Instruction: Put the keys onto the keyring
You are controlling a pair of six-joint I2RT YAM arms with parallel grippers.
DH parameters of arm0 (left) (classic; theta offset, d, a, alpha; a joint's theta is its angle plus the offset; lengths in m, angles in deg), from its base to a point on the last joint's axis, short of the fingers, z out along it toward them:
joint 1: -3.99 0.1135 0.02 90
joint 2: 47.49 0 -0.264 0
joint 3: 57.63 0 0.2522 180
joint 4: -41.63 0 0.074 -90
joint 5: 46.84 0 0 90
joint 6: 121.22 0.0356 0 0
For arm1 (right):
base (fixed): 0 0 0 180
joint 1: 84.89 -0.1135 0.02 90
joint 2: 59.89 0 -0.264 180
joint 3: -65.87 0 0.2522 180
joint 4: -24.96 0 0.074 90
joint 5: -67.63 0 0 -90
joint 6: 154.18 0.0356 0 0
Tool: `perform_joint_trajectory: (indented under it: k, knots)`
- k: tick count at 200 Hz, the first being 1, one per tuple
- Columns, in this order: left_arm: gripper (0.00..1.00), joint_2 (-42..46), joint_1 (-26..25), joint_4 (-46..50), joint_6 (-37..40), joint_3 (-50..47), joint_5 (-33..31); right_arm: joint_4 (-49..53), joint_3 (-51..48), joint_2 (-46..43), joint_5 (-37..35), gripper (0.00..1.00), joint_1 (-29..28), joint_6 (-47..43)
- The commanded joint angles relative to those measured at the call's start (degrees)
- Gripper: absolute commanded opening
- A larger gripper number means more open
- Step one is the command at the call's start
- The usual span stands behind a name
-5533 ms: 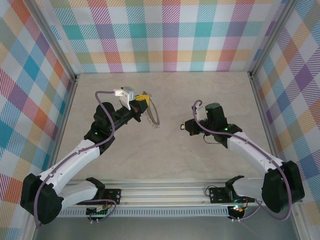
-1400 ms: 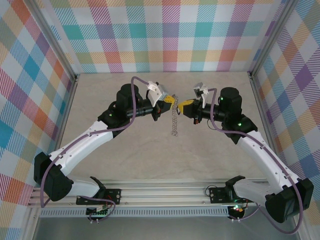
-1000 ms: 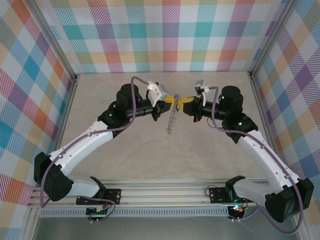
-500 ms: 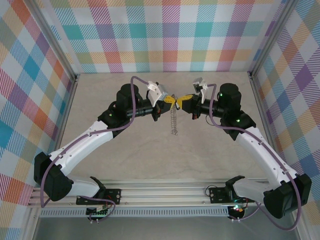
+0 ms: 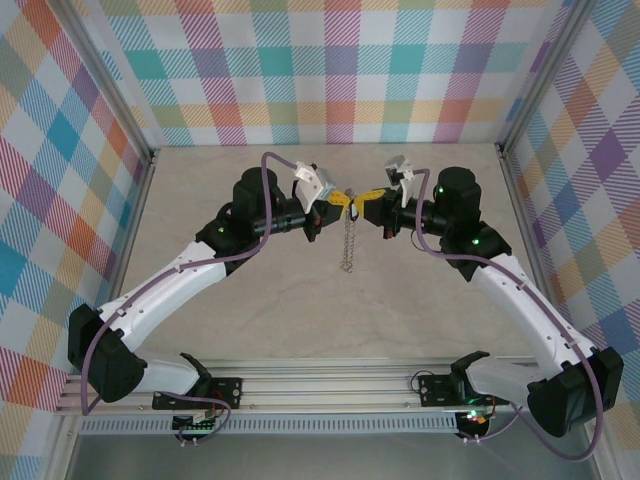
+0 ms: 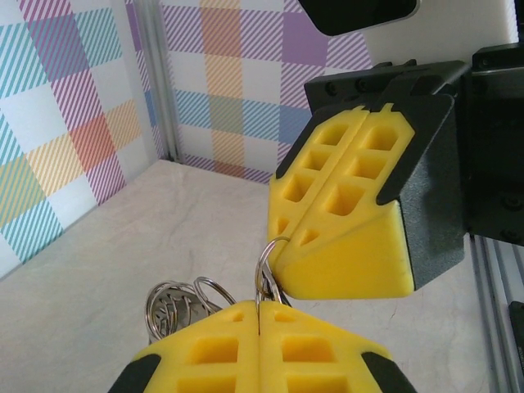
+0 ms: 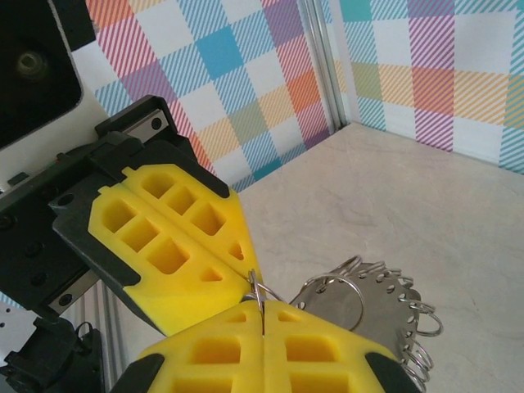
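A: Slippage worries me most. From above, the left pincer and the right pincer meet tip to tip, lifted off the table. The keyring hangs edge-on directly below their meeting point.

B: Are both gripping?

A: Both look pressed together. I'd judge that the left one pinches the keyring's wire, since the hoop dangles from there. The key is too small to find from up there.

B: And the left wrist camera?

A: Its own yellow fingers are pressed flat together. The right pincer's tip sits just above them. A small silvery loop, which I take for the key, bridges the two tips; its dark tag is hidden. The hoop's small rings bunch to the left of those fingers and behind them.

B: So the danger?

A: Thin wire between blunt yellow tips. A pull or twist by either arm could drag the loop out, and it would drop to the table. Or the loop could ride along the wire without finding its split.

B: Right wrist view?

A: Its fingers pinch that thin loop. The left pincer's tip touches from the upper left, and the fringed hoop hangs beyond, to the right.

B: Any containers?

A: Nothing here serves as a box or tray. The hoop is the only carrier, with small rings strung round its rim.
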Motion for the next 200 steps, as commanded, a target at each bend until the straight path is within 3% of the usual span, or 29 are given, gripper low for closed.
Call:
perform_joint_trajectory:
  k: [1,84,134,200]
  knots:
    - [0.00,1.36,-0.92,-4.11,-0.25,0.18,2.22,1.26,-0.89,0.49,-2.54,0.00,0.86,-1.77]
    - [0.00,1.54,-0.98,-4.66,-0.37,-0.08,2.31,1.48,-1.42,0.70,-1.41,0.00,2.19,-1.52]
    - [0.00,1.11,-0.91,-6.78,-1.82,-0.69,2.20,3.34,0.04,2.72,6.33,0.00,2.45,-2.64]
    - [0.00,1.24,-0.12,-18.30,-9.21,-5.29,-0.22,0.15,-1.75,2.90,8.43,0.00,4.44,0.49]
